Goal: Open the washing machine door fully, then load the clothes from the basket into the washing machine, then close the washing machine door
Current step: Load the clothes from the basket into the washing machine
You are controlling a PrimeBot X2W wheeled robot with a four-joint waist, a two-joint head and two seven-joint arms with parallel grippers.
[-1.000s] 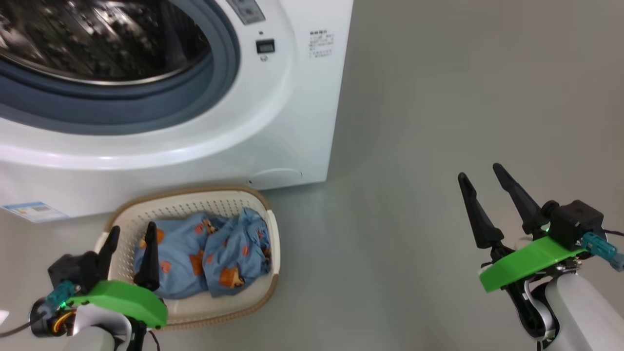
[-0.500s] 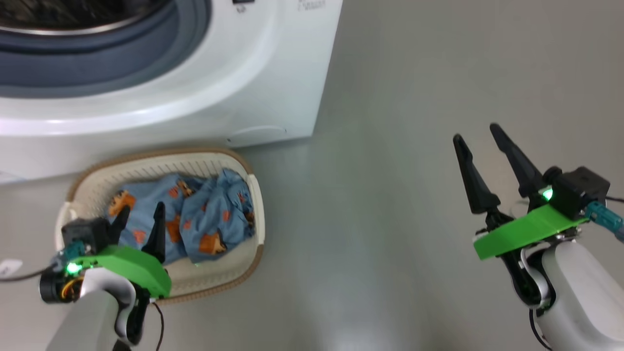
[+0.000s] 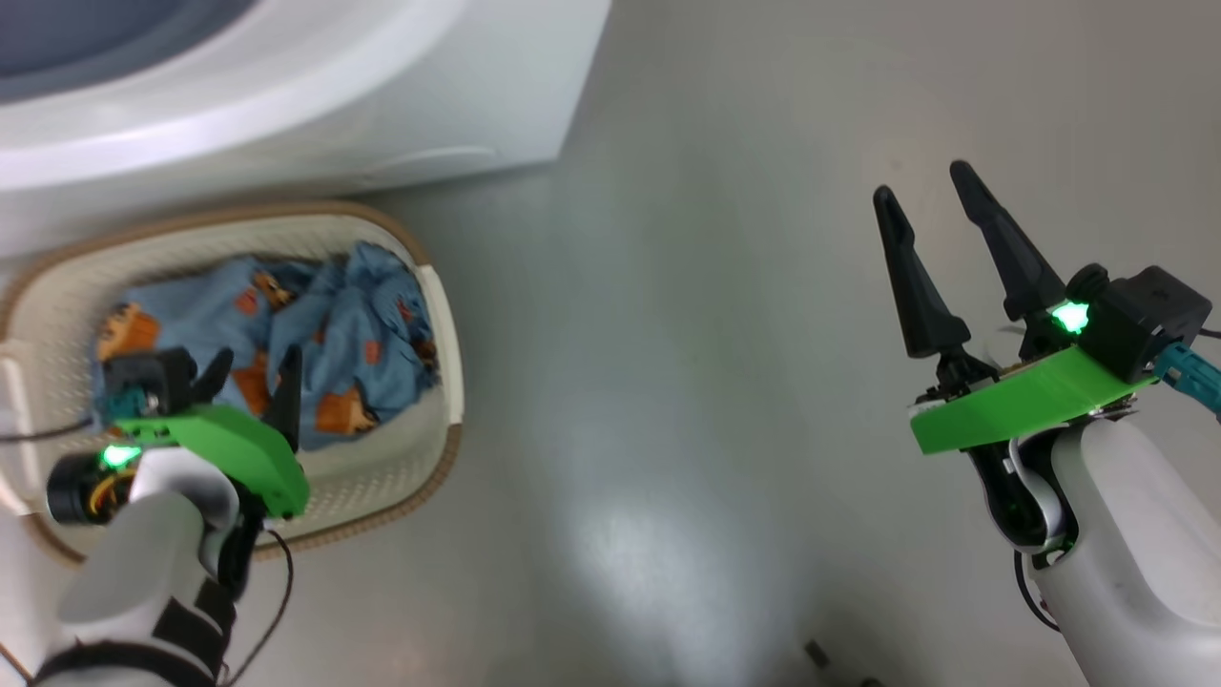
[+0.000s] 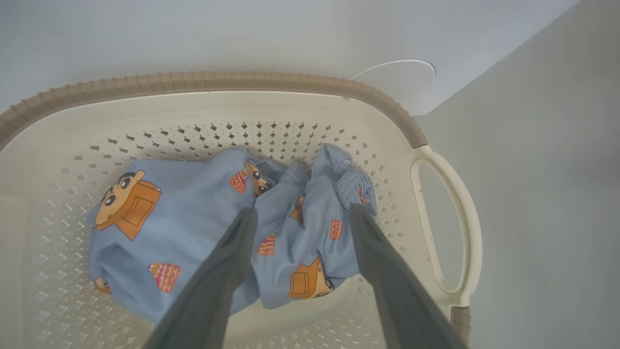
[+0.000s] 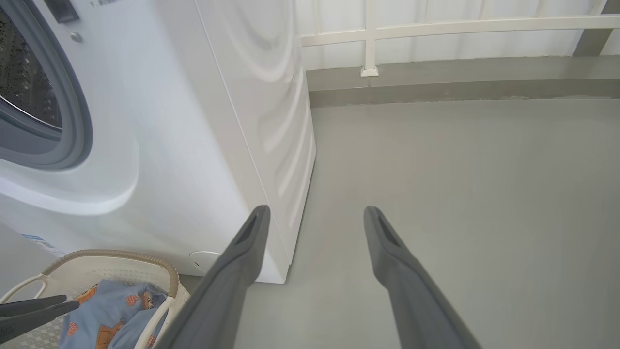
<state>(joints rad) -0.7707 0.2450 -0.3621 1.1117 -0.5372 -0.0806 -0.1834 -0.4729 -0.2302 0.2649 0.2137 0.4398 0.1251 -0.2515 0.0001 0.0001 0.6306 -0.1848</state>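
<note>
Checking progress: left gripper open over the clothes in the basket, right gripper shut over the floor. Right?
Not quite: the right gripper is open, its jaws standing apart over the floor, as the right wrist view shows. The rest holds.

Clothes [image 4: 193,208]: light blue, orange-brown cartoon prints. Basket [image 4: 271,104]: cream-white, perforated walls, brown woven-look rim. Washing machine [image 5: 203,121]: white; gasket [image 5: 80,121] grey. Floor [image 3: 687,334]: plain grey. Left gripper [image 3: 258,353], right gripper [image 3: 920,179]: dark fingers, bright green mounts [image 3: 1011,410].
</note>
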